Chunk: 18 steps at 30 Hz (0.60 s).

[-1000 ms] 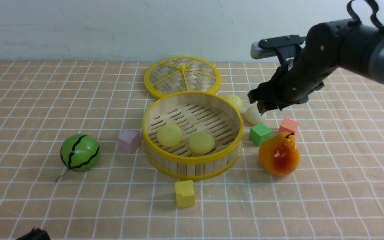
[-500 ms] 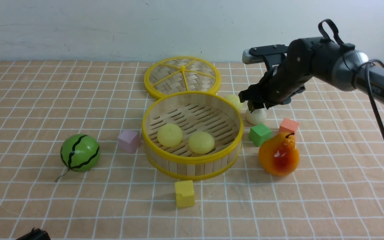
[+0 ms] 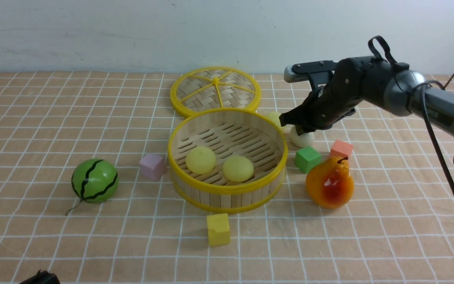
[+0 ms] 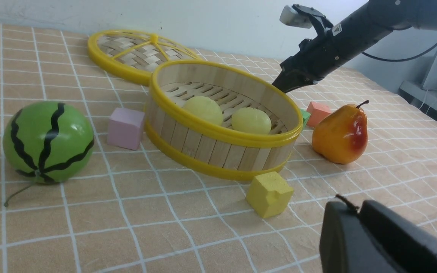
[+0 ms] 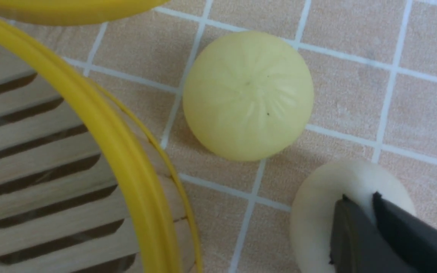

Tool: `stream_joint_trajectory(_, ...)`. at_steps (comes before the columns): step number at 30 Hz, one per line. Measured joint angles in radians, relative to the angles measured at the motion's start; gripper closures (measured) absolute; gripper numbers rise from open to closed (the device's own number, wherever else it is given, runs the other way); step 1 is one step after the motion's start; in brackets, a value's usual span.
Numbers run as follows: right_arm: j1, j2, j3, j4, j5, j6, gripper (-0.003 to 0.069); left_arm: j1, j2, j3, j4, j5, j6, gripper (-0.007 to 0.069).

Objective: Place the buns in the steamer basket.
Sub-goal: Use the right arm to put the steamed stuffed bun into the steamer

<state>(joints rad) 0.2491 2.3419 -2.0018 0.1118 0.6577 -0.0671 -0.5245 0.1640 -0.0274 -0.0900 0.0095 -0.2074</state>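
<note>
Tabletop (image 3: 53,236): steamer basket (image 3: 227,189) mid, 2 buns (image 3: 200,159) already in. R fingers (image 5: 355,239) clenched nearly together atop off-white bun (image 3: 302,139), just R of basket, so basket lies to their L. Yellow bun (image 3: 275,118) just behind. L fingers (image 4: 374,235): shut, empty.

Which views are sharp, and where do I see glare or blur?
Front view: sharp, evenly lit, glare spots on the pear. Left wrist view: the left gripper, close to the lens, is blurred. Right wrist view: right gripper soft-edged on the off-white bun.

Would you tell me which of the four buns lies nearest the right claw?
The off-white bun outside the steamer basket, under the right claw; the other three are pale yellow.
</note>
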Motion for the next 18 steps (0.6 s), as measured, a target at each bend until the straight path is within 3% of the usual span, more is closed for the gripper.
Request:
stream_joint_trajectory(10,0.006,-0.146,0.0,0.049,0.096,-0.045,0.0652,0.0,0.0,0.0,0.0,0.0,0.0,0.0559)
stream_joint_trajectory(18,0.077,-0.175,-0.004,0.269,0.154,-0.21,0.065,0.0,0.0,0.0,0.0,0.0,0.0,0.0552)
